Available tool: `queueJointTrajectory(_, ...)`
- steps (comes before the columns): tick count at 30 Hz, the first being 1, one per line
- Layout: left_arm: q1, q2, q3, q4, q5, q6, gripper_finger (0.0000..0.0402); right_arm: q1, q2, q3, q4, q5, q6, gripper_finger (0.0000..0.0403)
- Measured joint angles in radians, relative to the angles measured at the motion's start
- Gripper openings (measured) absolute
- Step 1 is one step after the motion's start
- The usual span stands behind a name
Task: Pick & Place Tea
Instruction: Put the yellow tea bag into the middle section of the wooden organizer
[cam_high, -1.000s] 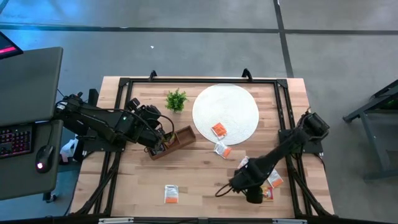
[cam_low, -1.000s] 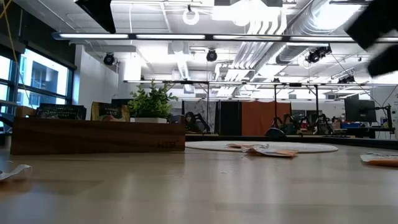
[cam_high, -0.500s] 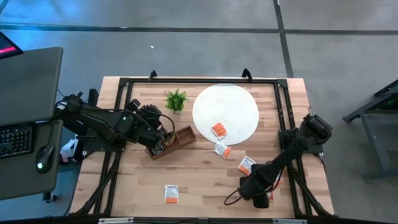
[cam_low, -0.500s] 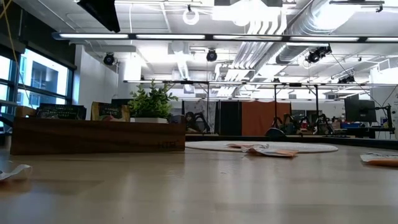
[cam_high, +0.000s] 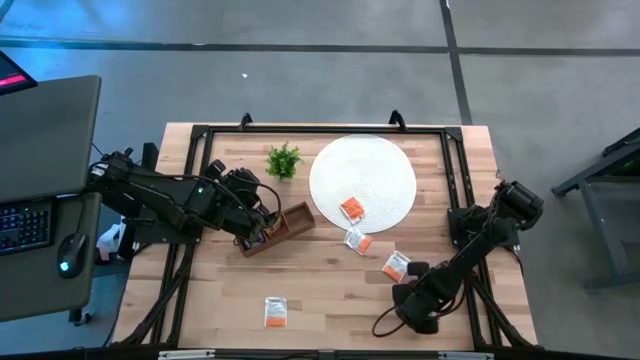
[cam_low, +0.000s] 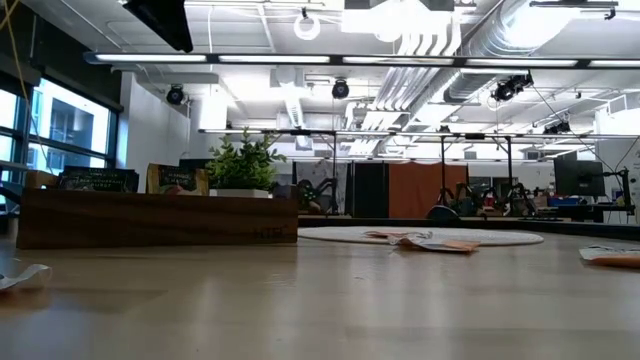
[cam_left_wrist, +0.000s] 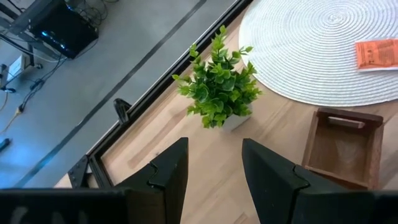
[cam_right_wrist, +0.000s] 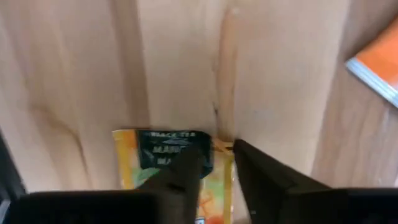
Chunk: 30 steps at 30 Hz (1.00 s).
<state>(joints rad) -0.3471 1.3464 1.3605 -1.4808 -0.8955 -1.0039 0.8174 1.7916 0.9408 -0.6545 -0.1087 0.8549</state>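
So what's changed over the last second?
The right gripper slid toward the table's near right corner, uncovering a sachet, and is closing over a yellow tea sachet. The left gripper stayed open above the wooden tray; other sachets unmoved.

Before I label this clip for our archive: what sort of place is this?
Probably a robotics lab or workshop: a wooden table on bare concrete floor, exposed ceiling ducts with strip lights, and more arm rigs behind.
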Motion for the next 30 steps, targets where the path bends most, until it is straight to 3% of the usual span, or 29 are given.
queueJointTrajectory(4,0.000,0.000,0.000,0.006,0.000,0.000,0.0147,0.000,0.000,-0.001,-0.001,0.007,0.024,0.0013)
queueJointTrajectory(10,0.000,0.000,0.000,0.015,0.004,0.000,0.0147,-0.001,-0.013,-0.004,-0.004,0.010,0.020,0.0015)
queueJointTrajectory(14,0.000,0.000,0.000,0.015,0.004,0.000,0.0147,-0.021,-0.089,-0.016,0.022,0.039,0.019,0.0004)
queueJointTrajectory(20,0.000,0.000,0.000,0.014,0.005,0.003,0.0147,-0.062,-0.208,-0.012,0.095,0.287,-0.081,0.0003)
queueJointTrajectory(27,0.000,0.000,0.000,0.014,0.003,0.007,0.0147,-0.211,-0.152,-0.011,0.305,0.585,-0.403,0.0002)
queueJointTrajectory(30,0.000,0.000,0.000,0.014,0.003,0.009,0.0147,-0.312,-0.106,-0.010,0.498,0.631,-0.583,0.0001)
